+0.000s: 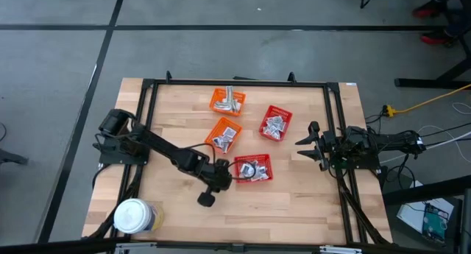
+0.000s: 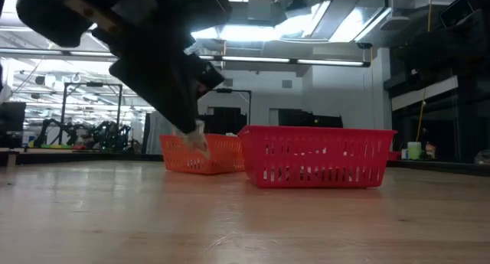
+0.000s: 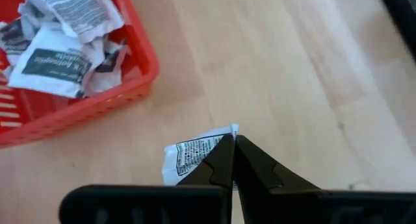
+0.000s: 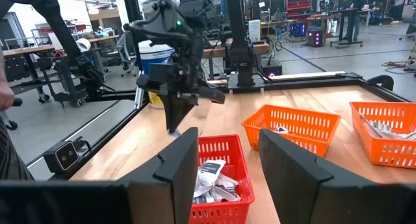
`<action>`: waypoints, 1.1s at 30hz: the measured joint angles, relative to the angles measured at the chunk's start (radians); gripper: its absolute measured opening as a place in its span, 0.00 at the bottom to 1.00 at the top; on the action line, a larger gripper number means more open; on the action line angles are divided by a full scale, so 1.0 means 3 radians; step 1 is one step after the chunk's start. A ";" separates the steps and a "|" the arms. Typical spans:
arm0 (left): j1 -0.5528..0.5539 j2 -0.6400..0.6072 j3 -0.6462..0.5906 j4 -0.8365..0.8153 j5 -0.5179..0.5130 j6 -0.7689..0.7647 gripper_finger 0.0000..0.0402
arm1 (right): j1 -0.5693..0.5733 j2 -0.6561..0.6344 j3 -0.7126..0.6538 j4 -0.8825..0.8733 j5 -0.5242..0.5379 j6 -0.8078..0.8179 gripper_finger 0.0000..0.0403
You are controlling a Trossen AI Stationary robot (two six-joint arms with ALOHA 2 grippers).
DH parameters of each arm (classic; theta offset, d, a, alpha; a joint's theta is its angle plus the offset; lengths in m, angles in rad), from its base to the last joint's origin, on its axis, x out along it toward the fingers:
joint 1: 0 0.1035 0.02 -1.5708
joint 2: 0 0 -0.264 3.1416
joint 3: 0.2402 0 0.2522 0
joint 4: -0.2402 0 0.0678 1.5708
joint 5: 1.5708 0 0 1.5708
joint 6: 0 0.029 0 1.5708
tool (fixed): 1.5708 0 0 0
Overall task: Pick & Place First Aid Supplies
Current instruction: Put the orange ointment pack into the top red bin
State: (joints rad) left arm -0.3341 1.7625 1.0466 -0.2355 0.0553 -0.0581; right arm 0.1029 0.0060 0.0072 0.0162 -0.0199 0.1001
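My left gripper (image 1: 221, 174) is shut on one small silvery-white sachet (image 3: 192, 152) with dark print. It hangs above bare wood just left of the near red basket (image 1: 252, 168), which holds more sachets (image 3: 55, 62). The low view shows the sachet (image 2: 197, 138) below the fingertips, above the table. My right gripper (image 1: 303, 145) waits open at the table's right side, and its fingers (image 4: 227, 165) point toward the baskets. My left gripper pinches the sachet between its two fingertips (image 3: 244, 156) at one edge near a corner (image 3: 225, 134). The fingers come from above, slanting down. The sachet hangs below the fingers, lifted clear of the table.
Two orange baskets (image 1: 227, 101) (image 1: 224, 135) and a second red basket (image 1: 276, 123) stand behind the near red one, all holding sachets. A white-lidded jar (image 1: 134, 217) stands at the near left corner. Bare wood lies along the near edge and left of the baskets.
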 joint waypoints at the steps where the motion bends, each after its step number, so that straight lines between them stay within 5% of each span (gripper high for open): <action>1: -0.0006 -0.0011 0.0001 0.0006 0.0007 -0.0024 0.01 | 0.0001 0.0001 0.0001 0.0000 0.0001 0.0001 0.40; 8: -0.0016 -0.0073 0.0005 0.0282 0.0192 -0.0128 0.01 | 0.0000 0.0001 0.0000 0.0000 0.0001 0.0001 0.40; 20: 0.0131 -0.0076 0.0020 0.1854 0.0348 -0.0279 0.01 | 0.0001 0.0000 0.0001 0.0000 0.0001 0.0000 0.40; 33: 0.0814 -0.0043 0.0568 0.1647 0.0310 0.0115 0.01 | 0.0000 0.0000 0.0001 0.0000 0.0001 0.0000 0.40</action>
State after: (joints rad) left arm -0.0898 1.7496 1.2170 0.2587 0.1482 -0.0237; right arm 0.1028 0.0059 0.0074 0.0162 -0.0196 0.1001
